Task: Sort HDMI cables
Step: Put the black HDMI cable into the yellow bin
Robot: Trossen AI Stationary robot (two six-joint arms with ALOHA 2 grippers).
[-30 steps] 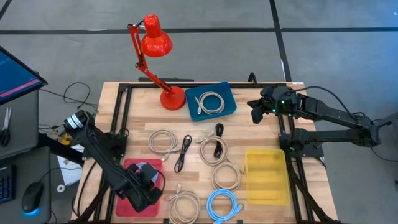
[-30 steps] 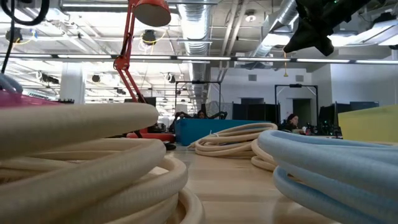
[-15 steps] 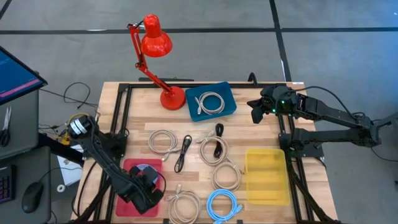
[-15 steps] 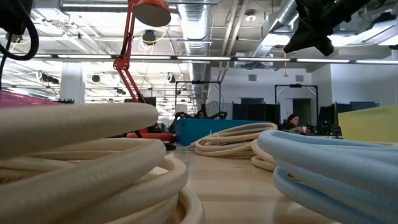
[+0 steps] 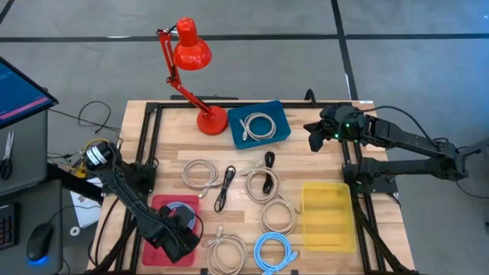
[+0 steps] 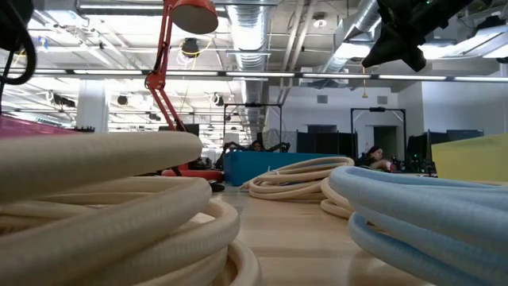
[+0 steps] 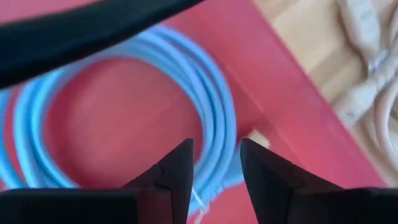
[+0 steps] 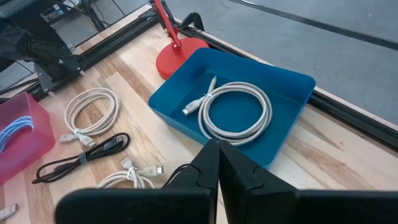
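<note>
My left gripper (image 5: 180,231) is open over the red tray (image 5: 157,206) at the table's near left. In the left wrist view its fingertips (image 7: 214,168) stand just above one strand of a light-blue coil (image 7: 211,106) that lies flat in the tray, apart from it. My right gripper (image 5: 315,137) is shut and empty, held high at the far right. A beige coil (image 8: 236,112) lies in the blue tray (image 5: 279,114). Beige coils (image 5: 200,173), black bundles (image 5: 226,187) and a second light-blue coil (image 5: 273,252) lie on the table.
An empty yellow tray (image 5: 327,216) stands at the near right. A red desk lamp (image 5: 191,50) stands with its base (image 5: 212,120) at the far edge beside the blue tray. Black frame rails run along the table's left and right sides.
My left arm has come down a little toward the red tray. The light-blue coil has been lowered into the tray and let go.
</note>
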